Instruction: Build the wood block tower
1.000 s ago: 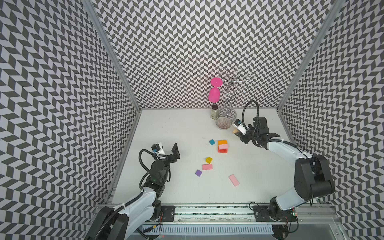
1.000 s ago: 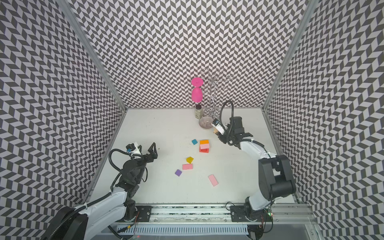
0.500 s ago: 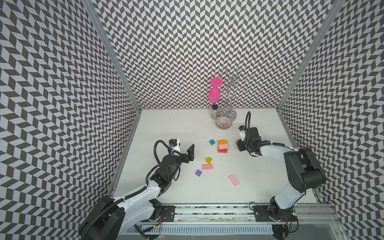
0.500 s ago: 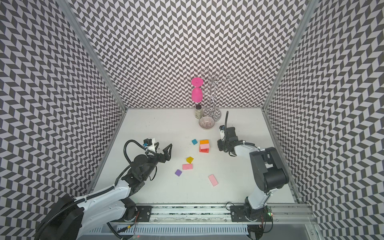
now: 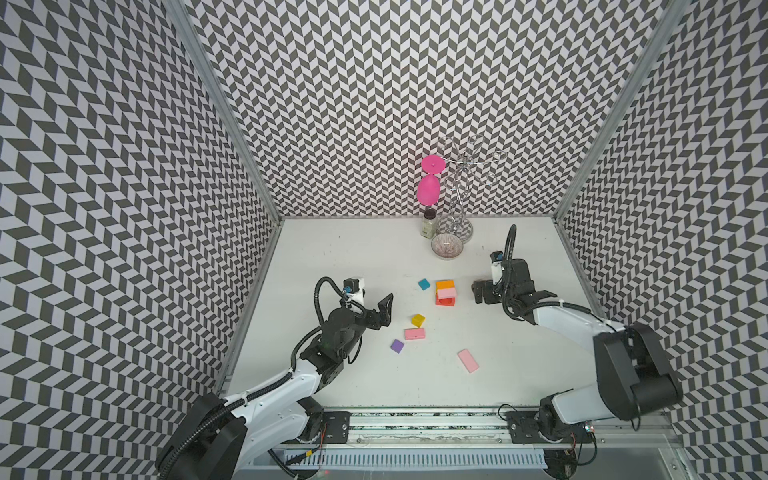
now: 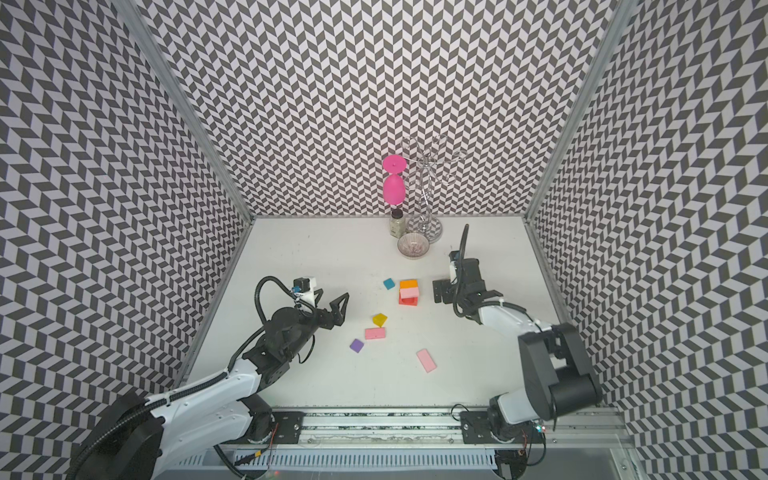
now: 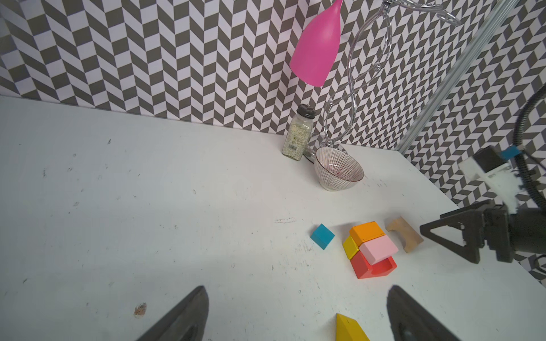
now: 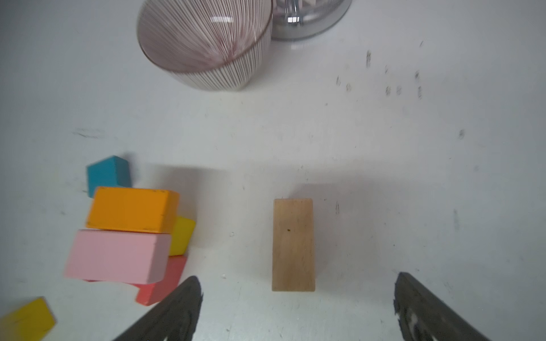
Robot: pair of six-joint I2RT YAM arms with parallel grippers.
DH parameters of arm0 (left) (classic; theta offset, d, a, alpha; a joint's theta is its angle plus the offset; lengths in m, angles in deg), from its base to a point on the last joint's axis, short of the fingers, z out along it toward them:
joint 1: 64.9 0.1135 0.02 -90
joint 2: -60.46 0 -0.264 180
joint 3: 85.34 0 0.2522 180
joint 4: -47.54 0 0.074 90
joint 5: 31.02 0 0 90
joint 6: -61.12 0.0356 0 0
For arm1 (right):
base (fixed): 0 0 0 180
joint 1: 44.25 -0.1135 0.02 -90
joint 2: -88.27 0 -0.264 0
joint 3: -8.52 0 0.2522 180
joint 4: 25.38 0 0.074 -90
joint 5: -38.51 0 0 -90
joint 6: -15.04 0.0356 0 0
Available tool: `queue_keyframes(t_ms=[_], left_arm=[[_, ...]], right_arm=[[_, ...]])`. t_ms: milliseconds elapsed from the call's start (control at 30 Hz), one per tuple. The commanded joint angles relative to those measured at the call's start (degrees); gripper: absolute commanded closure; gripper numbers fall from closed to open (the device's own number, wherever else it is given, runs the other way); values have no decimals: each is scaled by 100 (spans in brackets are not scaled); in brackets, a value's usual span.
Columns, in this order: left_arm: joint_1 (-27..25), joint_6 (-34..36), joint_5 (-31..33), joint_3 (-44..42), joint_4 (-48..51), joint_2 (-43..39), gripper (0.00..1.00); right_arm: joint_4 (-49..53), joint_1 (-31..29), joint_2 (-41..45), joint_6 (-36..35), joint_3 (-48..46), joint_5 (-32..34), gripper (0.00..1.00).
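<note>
A small stack (image 5: 445, 293) stands mid-table: an orange block (image 8: 130, 209) and a pink slab (image 8: 116, 255) lie on a red piece (image 7: 373, 267) and a yellow one (image 8: 181, 236). A teal block (image 5: 424, 284) sits just left of the stack. A plain wood block (image 8: 293, 245) lies on the table right of the stack, just ahead of my open right gripper (image 8: 297, 277), which is not touching it. Nearer the front lie a yellow block (image 5: 418, 320), a pink slab (image 5: 414, 333), a purple block (image 5: 397, 345) and another pink slab (image 5: 468, 360). My left gripper (image 7: 297, 288) hovers open and empty left of the yellow block.
A ribbed bowl (image 5: 446, 246), a spice jar (image 5: 429, 224) and a wire stand (image 5: 457, 199) with a pink goblet (image 5: 430, 189) hanging on it stand at the back, behind the stack. Patterned walls close in the table on three sides.
My right gripper came down beside the stack, opened and let go of the plain wood block, which now lies on the table. The left arm moved right towards the loose blocks.
</note>
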State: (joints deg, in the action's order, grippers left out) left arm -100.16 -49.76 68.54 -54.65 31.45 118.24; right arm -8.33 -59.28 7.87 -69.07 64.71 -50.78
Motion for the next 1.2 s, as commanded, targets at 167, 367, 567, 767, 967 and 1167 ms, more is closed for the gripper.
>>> queue_keyframes(t_ms=[167, 367, 567, 767, 967, 1167], left_arm=[[-33, -788, 281, 621, 422, 322, 4], [-229, -754, 246, 866, 318, 363, 3], [-382, -644, 283, 1358, 349, 990, 5], [-469, -611, 424, 2012, 357, 2073, 23], [-655, -608, 674, 2506, 565, 2880, 49], [-718, -600, 714, 2815, 636, 3640, 55]], right_arm=[[-979, -75, 1934, 1919, -426, -640, 0], [-1440, -30, 2097, 1757, -779, -1410, 1], [-1402, -377, 1072, 1862, -570, -138, 28], [-521, -626, -613, 1881, 407, 562, 64], [-536, -951, -1362, 1865, 731, 891, 66], [-574, -1125, -1640, 1907, 767, 1101, 68]])
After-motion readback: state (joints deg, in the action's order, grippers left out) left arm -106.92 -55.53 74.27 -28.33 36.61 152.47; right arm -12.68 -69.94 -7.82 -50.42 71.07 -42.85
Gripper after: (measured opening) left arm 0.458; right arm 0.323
